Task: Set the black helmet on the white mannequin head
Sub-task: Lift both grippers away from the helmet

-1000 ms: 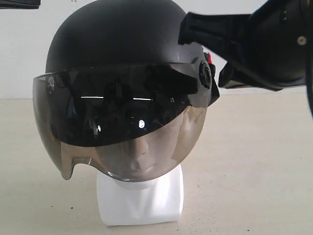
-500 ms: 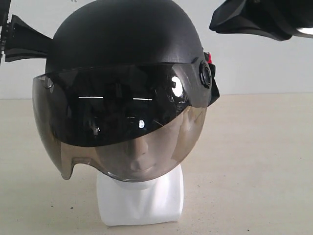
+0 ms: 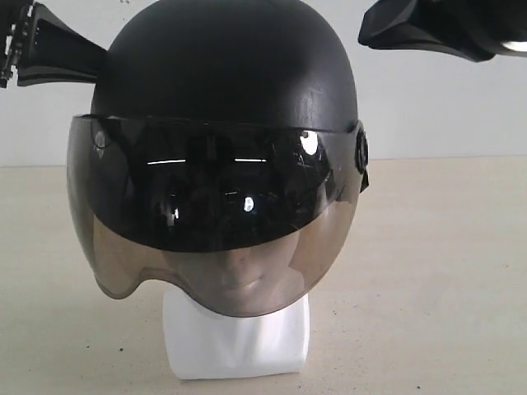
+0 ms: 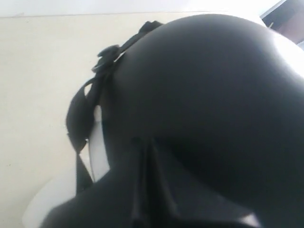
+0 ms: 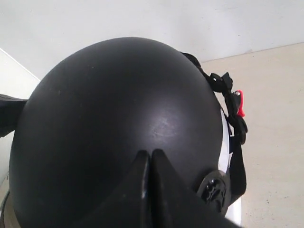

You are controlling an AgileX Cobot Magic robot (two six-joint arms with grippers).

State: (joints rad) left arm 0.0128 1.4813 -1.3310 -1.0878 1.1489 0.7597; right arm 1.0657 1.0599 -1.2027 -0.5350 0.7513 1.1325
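Note:
The black helmet (image 3: 222, 74) sits on the white mannequin head (image 3: 235, 341). Its smoky visor (image 3: 214, 206) faces the exterior camera squarely, and the moulded face shows dimly behind it. My left gripper (image 3: 100, 58) is shut, with its tip against the shell's upper left side. In the left wrist view the closed fingers (image 4: 145, 142) press on the helmet (image 4: 213, 95), and a white strip of the head (image 4: 97, 147) shows below the rim. My right gripper (image 3: 364, 34) is shut and empty, up at the right, clear of the shell. Its tip (image 5: 151, 153) hovers to the right of the dome (image 5: 118, 104).
The head's block base stands on a beige table (image 3: 436, 271) before a white wall (image 3: 428, 107). A black chin strap (image 4: 80, 114) hangs at the helmet's side, with a red buckle tab (image 5: 240, 102) beside it.
The helmet has turned on the head so its visor now faces straight ahead. The left gripper came in against its left side. The right gripper lifted off the shell and holds high.

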